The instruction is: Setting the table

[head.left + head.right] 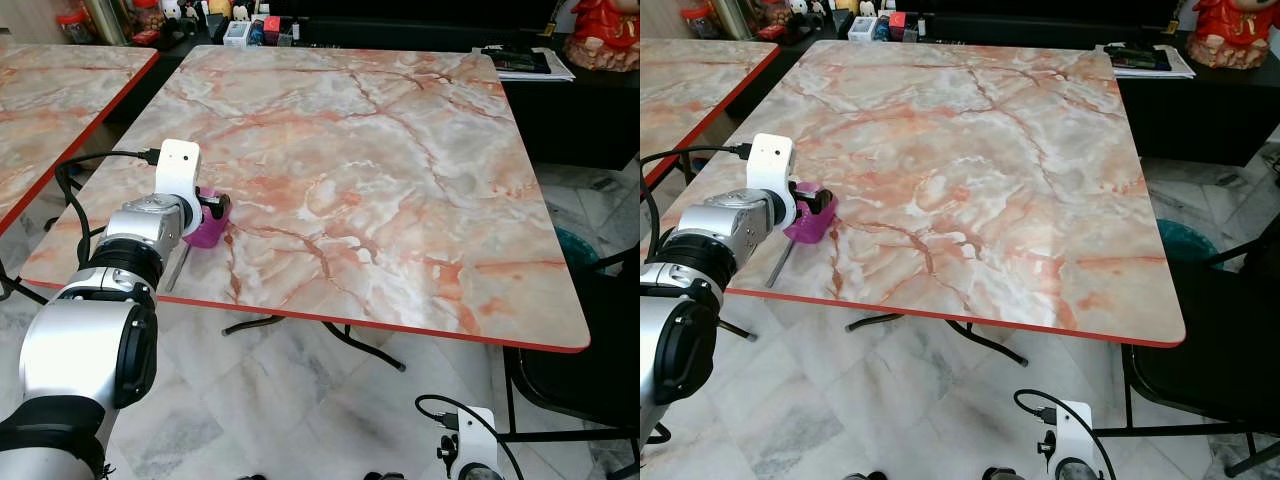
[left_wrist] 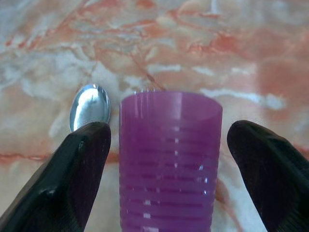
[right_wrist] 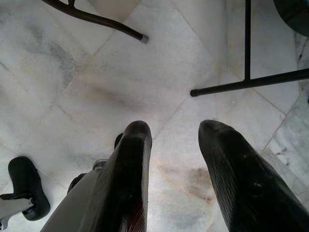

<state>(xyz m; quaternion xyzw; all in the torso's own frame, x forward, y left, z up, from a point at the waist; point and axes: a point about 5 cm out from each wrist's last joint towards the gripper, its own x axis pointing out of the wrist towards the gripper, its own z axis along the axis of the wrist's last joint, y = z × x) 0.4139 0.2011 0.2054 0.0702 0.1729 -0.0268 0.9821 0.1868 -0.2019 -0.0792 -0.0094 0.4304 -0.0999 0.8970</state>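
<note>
A square table point(image 1: 400, 150) with a pink-and-grey marble-patterned top and a red edge stands in the middle of the room on dark metal legs point(image 1: 330, 335). A second table point(image 1: 60, 110) of the same pattern stands just beside it on the left. The floor point(image 1: 300, 410) is pale grey-veined marble tile. Behind the tables runs a dark low counter point(image 1: 580, 110) carrying papers point(image 1: 525, 62), a red figurine point(image 1: 605, 30) and small bottles and boxes point(image 1: 245, 28). A black chair point(image 1: 585, 360) stands at the right, near a teal bin point(image 1: 578, 247). Light is even and bright.
</note>
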